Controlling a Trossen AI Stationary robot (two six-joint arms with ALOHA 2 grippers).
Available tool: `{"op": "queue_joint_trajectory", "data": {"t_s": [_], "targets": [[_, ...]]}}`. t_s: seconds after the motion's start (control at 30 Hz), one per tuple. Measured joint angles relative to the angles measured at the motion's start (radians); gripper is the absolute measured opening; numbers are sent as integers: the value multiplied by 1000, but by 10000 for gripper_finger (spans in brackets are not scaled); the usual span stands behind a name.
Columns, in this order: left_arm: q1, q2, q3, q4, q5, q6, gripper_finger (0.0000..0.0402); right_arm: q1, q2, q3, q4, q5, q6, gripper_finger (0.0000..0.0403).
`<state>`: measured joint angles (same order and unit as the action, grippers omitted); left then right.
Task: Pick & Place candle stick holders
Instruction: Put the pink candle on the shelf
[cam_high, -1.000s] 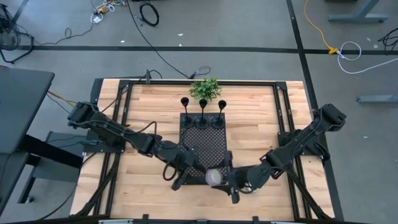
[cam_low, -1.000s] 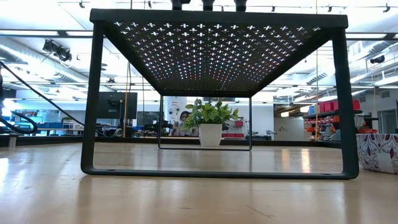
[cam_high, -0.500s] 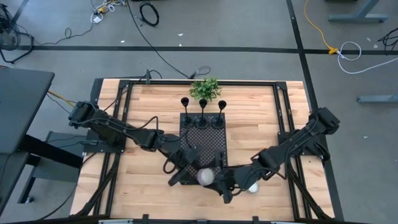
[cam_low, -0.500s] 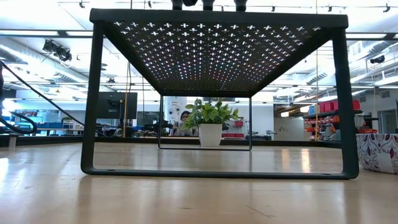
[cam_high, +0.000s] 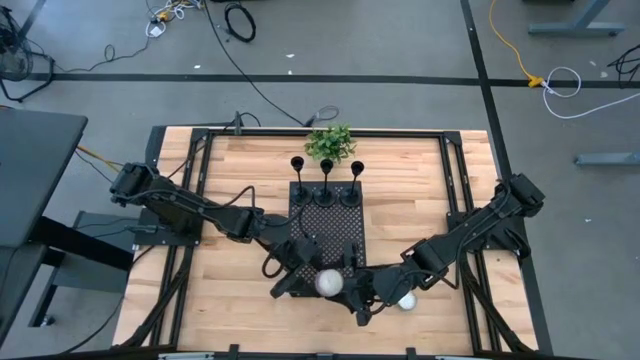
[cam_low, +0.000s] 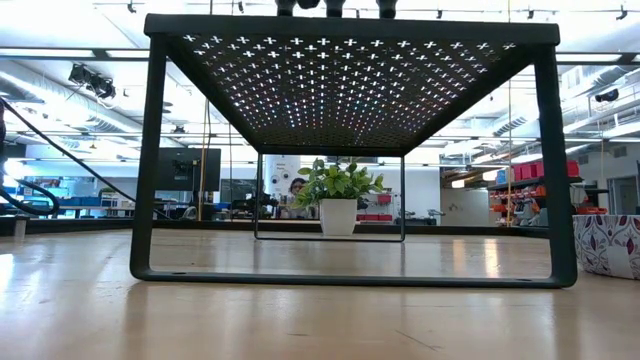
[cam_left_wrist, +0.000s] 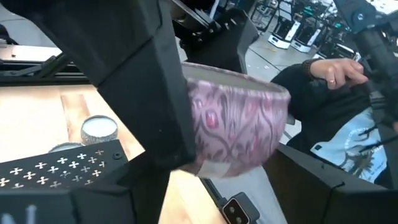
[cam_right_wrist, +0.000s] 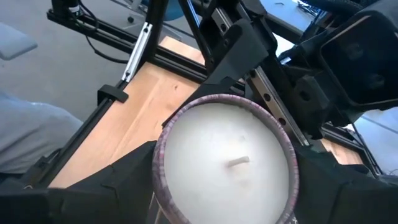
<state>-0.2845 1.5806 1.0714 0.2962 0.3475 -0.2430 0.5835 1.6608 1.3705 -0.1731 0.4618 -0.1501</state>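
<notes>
Wooden surface (cam_high: 240, 170) with a black perforated tray (cam_high: 327, 232) at its middle, both arms meeting at the tray's near end.
Three candle stick holders (cam_high: 324, 182) stand upright in a row at the tray's far edge, in front of a small potted plant (cam_high: 330, 143). The right claw (cam_high: 340, 285) is closed around a purple-patterned candle (cam_right_wrist: 226, 158). The left claw (cam_high: 300, 268) sits just beside it over the tray; it is more than half open; whether it is moving cannot be told. A second white candle (cam_high: 407, 300) lies on the wood nearby.

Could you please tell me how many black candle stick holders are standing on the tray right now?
3: the candle stick holders stand in a row on the tray's far end: left, middle, right. None looks hidden.
</notes>
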Motion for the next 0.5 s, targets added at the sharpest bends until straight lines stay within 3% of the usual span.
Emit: {"op": "queue_joint_trajectory", "data": {"t_s": [0.23,0.5], "targets": [[1,0,1,12,-18,-12,309,0,1,-1,-3,-10,3,286],[1,-1,2,12,-22,4,334,-2,2,-1,2,-32,-12,286]]}}
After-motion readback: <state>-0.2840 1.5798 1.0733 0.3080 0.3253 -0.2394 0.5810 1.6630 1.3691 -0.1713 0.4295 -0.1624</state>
